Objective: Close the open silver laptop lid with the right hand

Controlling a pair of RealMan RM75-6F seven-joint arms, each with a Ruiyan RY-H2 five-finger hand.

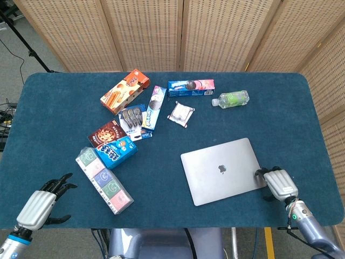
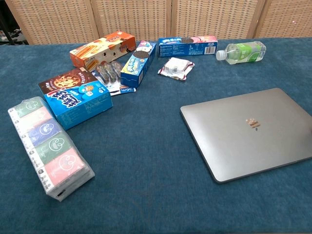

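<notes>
laptop (image 1: 222, 170): I see matt silver metal
table (image 1: 54, 118): napped blue cloth
bottle (image 1: 232, 99): glossy clear plastic

blue-clothed table (image 1: 64, 113) carries a shut laptop (image 1: 222, 170), snack boxes (image 1: 125, 90), a bottle (image 1: 232, 99).
</notes>
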